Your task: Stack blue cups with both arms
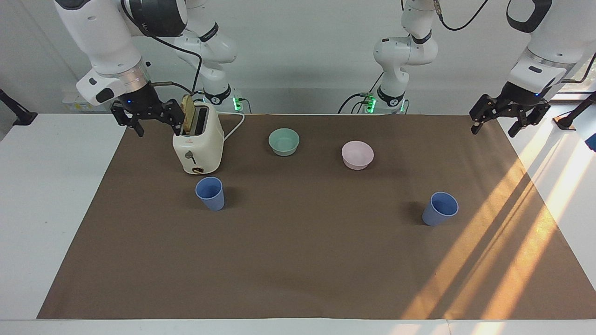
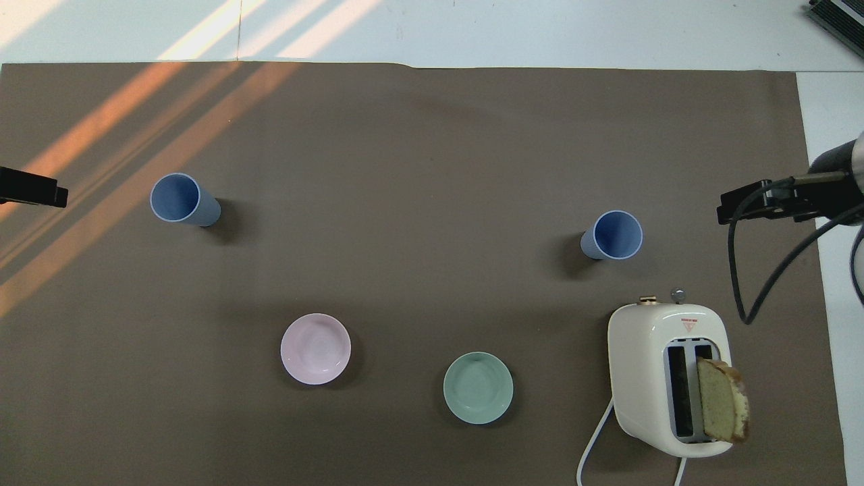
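Two blue cups stand upright and apart on the brown mat. One cup (image 1: 210,193) (image 2: 613,235) is just farther from the robots than the toaster, toward the right arm's end. The other cup (image 1: 440,209) (image 2: 183,200) is toward the left arm's end. My right gripper (image 1: 158,128) (image 2: 763,202) hangs open and empty beside the toaster, over the mat's edge. My left gripper (image 1: 492,131) (image 2: 34,194) hangs open and empty over the mat's edge at the left arm's end. Both are far from the cups.
A cream toaster (image 1: 198,144) (image 2: 665,378) with a slice of bread (image 2: 722,399) in one slot stands near the right gripper. A mint-green bowl (image 1: 284,141) (image 2: 478,388) and a pale pink bowl (image 1: 357,155) (image 2: 315,349) sit nearer the robots than the cups.
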